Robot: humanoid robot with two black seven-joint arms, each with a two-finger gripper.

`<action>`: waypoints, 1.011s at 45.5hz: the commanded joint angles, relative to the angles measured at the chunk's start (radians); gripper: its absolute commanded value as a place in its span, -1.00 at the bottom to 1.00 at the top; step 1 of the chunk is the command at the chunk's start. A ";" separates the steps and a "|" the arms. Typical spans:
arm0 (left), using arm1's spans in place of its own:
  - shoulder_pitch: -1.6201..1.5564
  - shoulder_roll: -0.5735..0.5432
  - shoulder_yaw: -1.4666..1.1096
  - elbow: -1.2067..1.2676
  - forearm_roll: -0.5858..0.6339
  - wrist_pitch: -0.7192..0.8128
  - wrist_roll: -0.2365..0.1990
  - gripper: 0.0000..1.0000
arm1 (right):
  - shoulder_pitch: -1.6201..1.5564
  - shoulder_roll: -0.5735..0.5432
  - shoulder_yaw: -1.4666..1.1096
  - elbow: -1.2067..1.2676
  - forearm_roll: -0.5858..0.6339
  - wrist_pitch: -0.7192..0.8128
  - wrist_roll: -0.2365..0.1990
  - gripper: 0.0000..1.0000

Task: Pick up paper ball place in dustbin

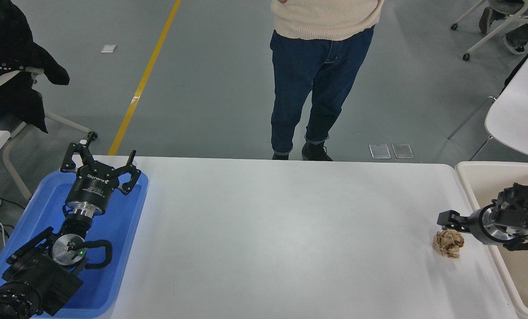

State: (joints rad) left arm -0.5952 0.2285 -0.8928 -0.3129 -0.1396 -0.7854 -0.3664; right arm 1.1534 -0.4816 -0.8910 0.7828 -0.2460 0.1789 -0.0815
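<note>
Head view: right pincer point(446, 220) just above paper ball point(448, 243).

The ball point(448, 243) lies on the table point(268, 230) near its right edge, just left of the bin point(472, 170), with the tray point(122, 248) at the table's far left.

On my white bench point(268, 230) a shallow blue tray point(113, 266) sits at the left edge. Beyond the far side I see a person point(319, 75) standing in jeans.
</note>
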 commanded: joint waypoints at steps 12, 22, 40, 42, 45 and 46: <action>0.000 0.000 0.000 0.000 0.000 0.000 0.000 1.00 | -0.083 0.084 0.004 -0.128 -0.019 -0.024 -0.007 1.00; 0.000 0.000 0.000 0.000 0.000 0.000 0.000 1.00 | -0.135 0.118 0.001 -0.195 -0.021 -0.024 -0.009 1.00; 0.000 0.000 0.000 0.000 0.000 0.000 0.000 1.00 | -0.170 0.118 0.003 -0.221 -0.047 -0.027 -0.011 0.88; 0.000 0.000 0.000 0.000 0.000 0.000 0.000 1.00 | -0.178 0.120 0.004 -0.221 -0.046 -0.027 -0.011 0.81; 0.000 0.000 0.000 0.000 0.000 0.000 0.000 1.00 | -0.179 0.118 0.009 -0.218 -0.027 -0.032 -0.011 0.55; 0.000 0.000 0.000 0.000 0.000 0.000 0.000 1.00 | -0.179 0.118 0.009 -0.218 -0.026 -0.032 -0.012 0.44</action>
State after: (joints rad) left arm -0.5952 0.2287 -0.8928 -0.3129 -0.1396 -0.7854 -0.3666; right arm 0.9899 -0.3657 -0.8876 0.5701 -0.2862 0.1521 -0.0913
